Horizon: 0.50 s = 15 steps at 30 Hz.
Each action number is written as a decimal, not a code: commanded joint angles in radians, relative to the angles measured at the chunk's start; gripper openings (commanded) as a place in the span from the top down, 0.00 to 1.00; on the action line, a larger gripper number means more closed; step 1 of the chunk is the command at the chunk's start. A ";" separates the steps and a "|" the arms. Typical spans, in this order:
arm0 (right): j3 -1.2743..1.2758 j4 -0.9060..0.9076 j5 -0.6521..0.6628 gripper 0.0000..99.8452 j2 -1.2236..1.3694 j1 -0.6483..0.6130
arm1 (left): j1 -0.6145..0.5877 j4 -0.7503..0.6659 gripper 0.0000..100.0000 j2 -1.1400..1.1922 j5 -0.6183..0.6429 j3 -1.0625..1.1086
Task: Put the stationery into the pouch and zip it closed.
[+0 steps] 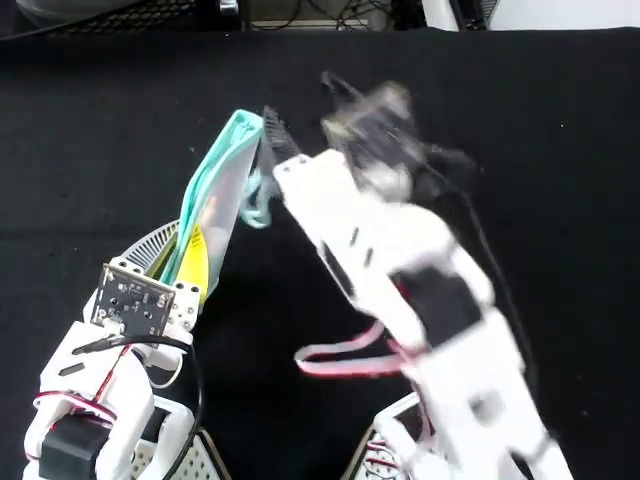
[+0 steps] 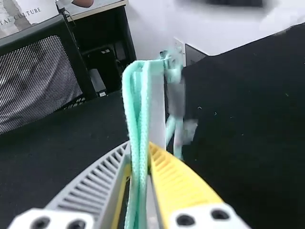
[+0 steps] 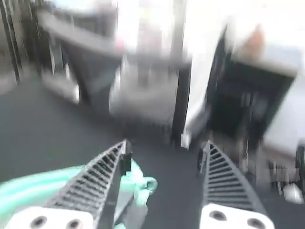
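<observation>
Pouch (image 1: 213, 190) sits clamped in the left end effector (image 2: 139, 147); the right end effector (image 3: 166, 145), jaws spread, should pinch the zipper pull (image 3: 147, 183) squarely, then draw straight.

"What's beyond the black table (image 1: 80, 120)?"
"A black mesh chair (image 2: 33, 81) just past its far edge, and a dark shelf unit (image 2: 102, 52) beside that. Behind the table there's a white wall (image 2: 214, 28), with cables (image 1: 345, 12) along its back edge."

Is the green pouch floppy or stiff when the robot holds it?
Probably a bit floppy: the pouch looks thin with soft woven edges. Held on edge by the left gripper, it sticks out without sagging, so likely light. Its pull loop dangles and may swing.
</observation>
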 commanded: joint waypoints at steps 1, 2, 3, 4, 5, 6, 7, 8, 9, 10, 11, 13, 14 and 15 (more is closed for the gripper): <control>-0.031 0.048 0.002 0.80 -0.162 -0.011 | -0.004 0.017 0.97 -0.002 -0.011 0.001; -0.022 0.069 0.002 0.81 -0.188 -0.011 | -0.004 0.017 0.97 -0.002 -0.011 0.001; -0.008 0.098 0.002 0.82 -0.213 -0.011 | -0.004 0.015 0.97 -0.002 -0.011 0.001; 0.008 0.130 0.002 0.83 -0.239 -0.009 | -0.005 0.015 0.97 -0.002 -0.011 -0.001; 0.030 0.167 0.003 0.84 -0.260 0.003 | -0.005 0.015 0.97 -0.002 -0.011 -0.002; 0.053 0.210 0.020 0.87 -0.280 0.032 | -0.007 0.015 0.97 -0.002 -0.011 -0.015; 0.084 0.244 0.048 0.91 -0.302 0.072 | -0.019 0.017 0.97 -0.002 -0.011 -0.031; 0.117 0.264 0.080 0.96 -0.320 0.117 | -0.042 0.017 0.97 -0.002 -0.011 -0.051; 0.163 0.265 0.109 0.99 -0.340 0.169 | -0.073 0.017 0.97 -0.002 -0.011 -0.074; 0.220 0.262 0.129 0.97 -0.358 0.229 | -0.111 0.017 0.97 -0.002 -0.011 -0.099; 0.278 0.258 0.138 0.96 -0.377 0.281 | -0.153 0.017 0.97 -0.002 -0.011 -0.120; 0.414 0.221 0.149 0.99 -0.409 0.347 | -0.232 0.017 0.97 -0.002 -0.011 -0.166; 0.486 0.196 0.150 0.99 -0.426 0.376 | -0.268 0.015 0.97 -0.002 -0.011 -0.191; 0.556 0.172 0.150 0.99 -0.444 0.408 | -0.297 0.015 0.97 -0.002 -0.011 -0.216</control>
